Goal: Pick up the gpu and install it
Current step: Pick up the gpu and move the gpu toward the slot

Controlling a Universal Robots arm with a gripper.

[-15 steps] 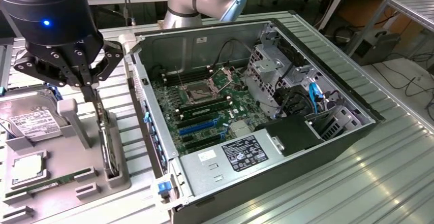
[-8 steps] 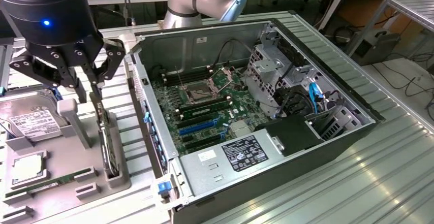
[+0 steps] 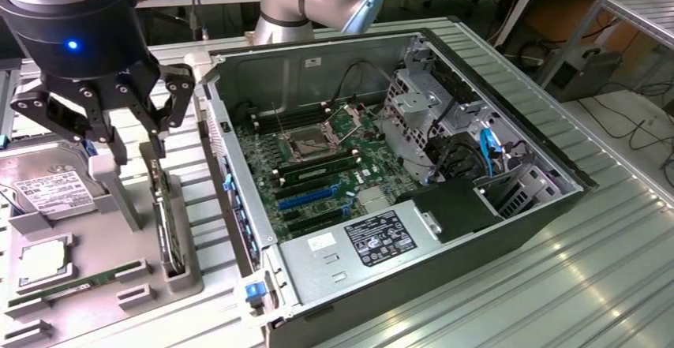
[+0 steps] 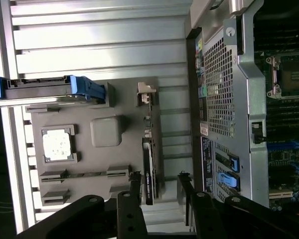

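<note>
The gpu (image 3: pixel 166 230) is a thin dark card standing on edge in a slot of the grey parts tray (image 3: pixel 137 301), at the exterior view's left. In the wrist view the gpu (image 4: pixel 148 169) runs lengthwise, with its silver bracket (image 4: pixel 145 93) at the far end. My gripper (image 3: pixel 134 149) hangs just above the card's bracket end, with its black fingers (image 3: pixel 156 144) pointing down. The gripper (image 4: pixel 159 185) is open with nothing held. Seen from above, the card's near end lies in the gap, closer to one finger (image 4: pixel 134 186).
The tray also holds a silver hard drive (image 3: pixel 53 190), a CPU (image 3: pixel 43 257) and a green memory stick (image 3: pixel 79 283). The open computer case (image 3: pixel 506 206) lies at the exterior view's right, with the motherboard and its blue slots (image 3: pixel 305 194) exposed. The case wall (image 4: pixel 224 89) stands close beside the tray.
</note>
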